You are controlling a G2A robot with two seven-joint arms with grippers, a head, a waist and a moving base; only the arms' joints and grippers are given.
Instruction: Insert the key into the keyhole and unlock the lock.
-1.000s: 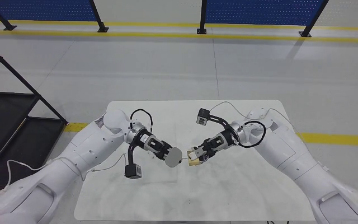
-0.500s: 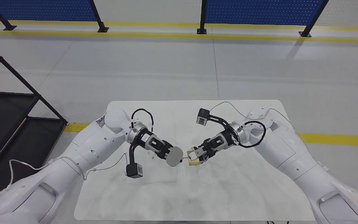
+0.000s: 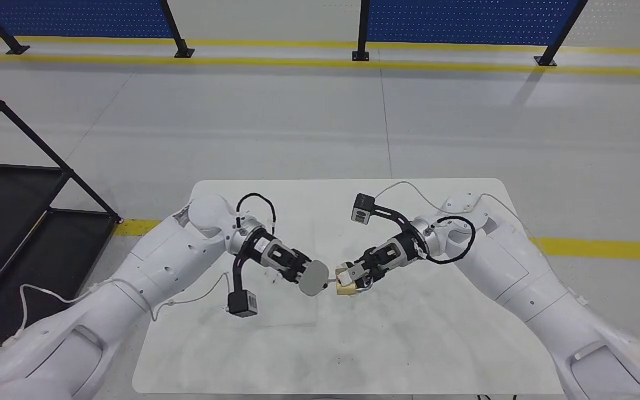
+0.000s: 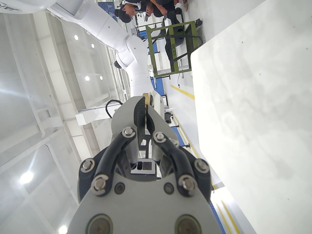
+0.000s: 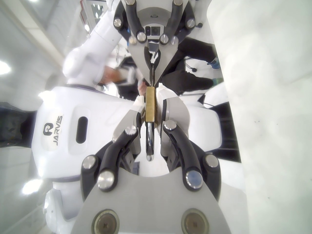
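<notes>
Table: white table (image 3: pixel 420 340), arms meeting above its middle.
Lock: brass lock (image 5: pixel 150 103) clamped by its flat faces in right gripper (image 5: pixel 151 115).
Key: small key (image 5: pixel 151 80) pinched in closed left gripper (image 4: pixel 143 115), tip at lock's end.
Handling: probably rigid, slick metal; hold key's bow.

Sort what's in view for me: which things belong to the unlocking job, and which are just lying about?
Part of the job:
lock, gripped by the right hand
key, gripped by the left hand

Just lying about:
table
black rack
green frame
</notes>
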